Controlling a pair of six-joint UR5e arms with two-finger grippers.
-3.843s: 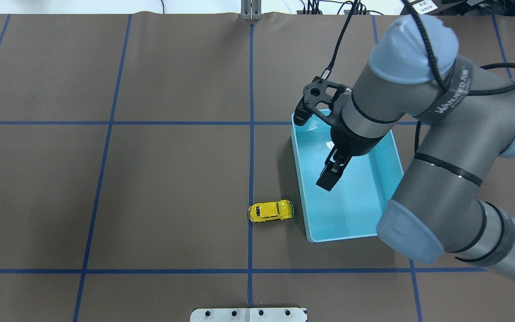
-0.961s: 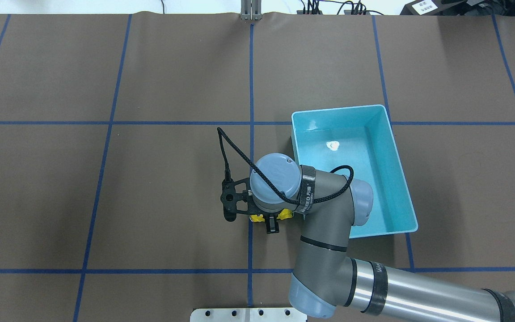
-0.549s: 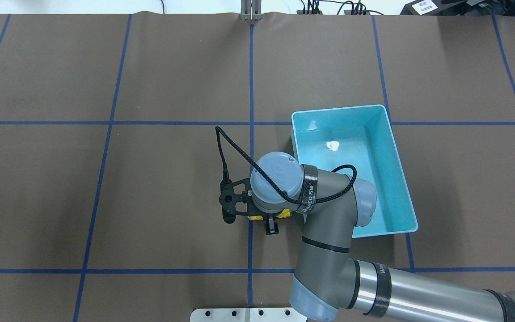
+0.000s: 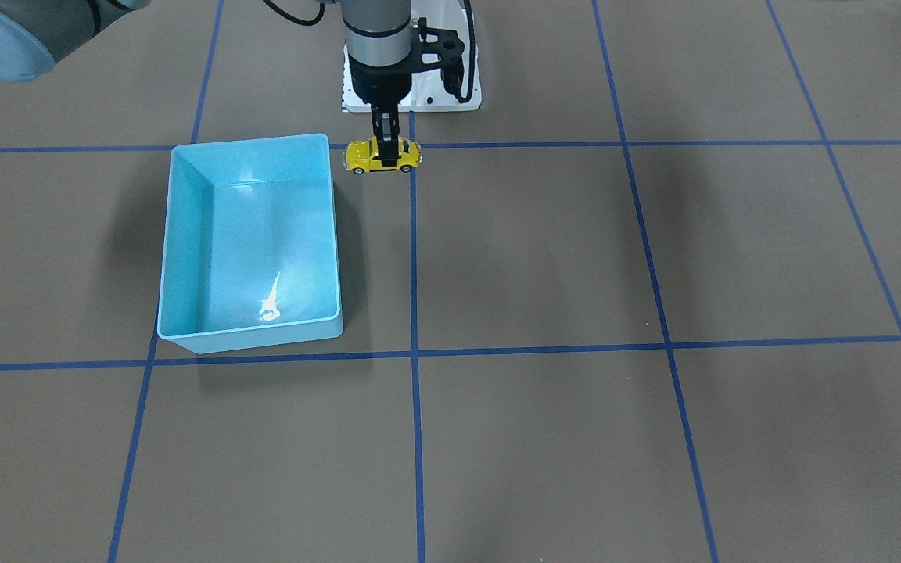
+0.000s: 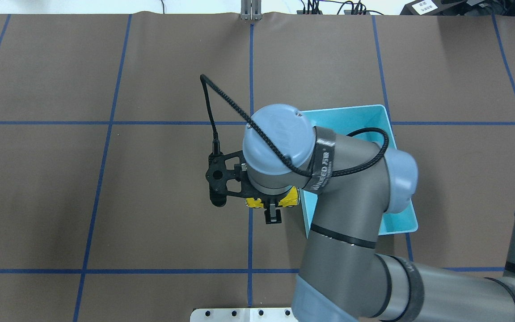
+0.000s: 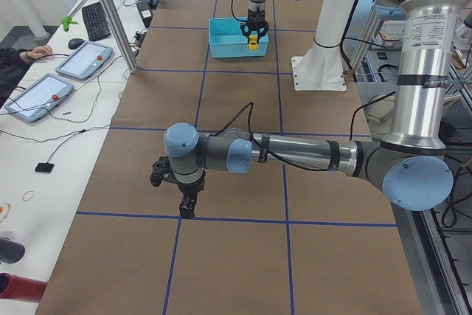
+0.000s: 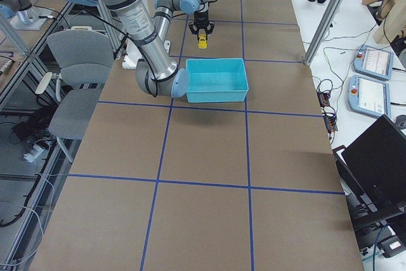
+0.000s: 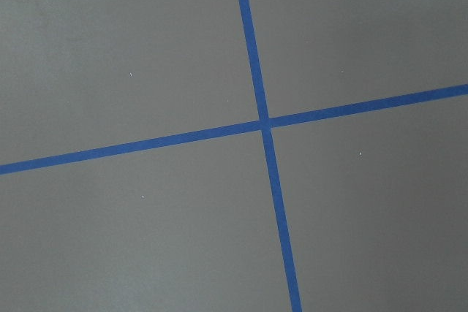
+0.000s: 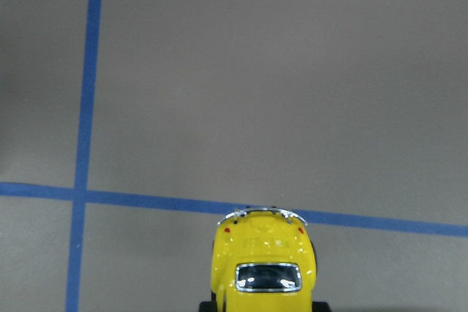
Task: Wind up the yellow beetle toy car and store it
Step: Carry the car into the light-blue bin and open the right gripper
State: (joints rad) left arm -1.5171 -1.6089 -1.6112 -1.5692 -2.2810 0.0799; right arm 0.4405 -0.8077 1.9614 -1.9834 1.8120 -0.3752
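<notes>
The yellow beetle toy car [image 4: 364, 156] hangs in my right gripper [image 4: 388, 152], whose fingers are shut across its middle. It is held above the table beside the near left corner of the light blue bin [image 4: 251, 338]. In the overhead view only the car's two ends [image 5: 253, 202] show under the wrist, with the gripper [image 5: 272, 210] over it. The right wrist view shows the car's rear [image 9: 267, 253] over the mat. My left gripper [image 6: 186, 208] shows only in the exterior left view, pointing down over the mat, and I cannot tell whether it is open or shut.
The bin [image 5: 356, 112] holds only a small white mark on its floor. A white base plate [image 4: 435, 94] lies behind the right arm. Blue tape lines [image 8: 256, 122] cross the brown mat under the left wrist.
The right arm came from over the bin to the car, shut on it, and has now risen with it, moving slightly away from the robot.
</notes>
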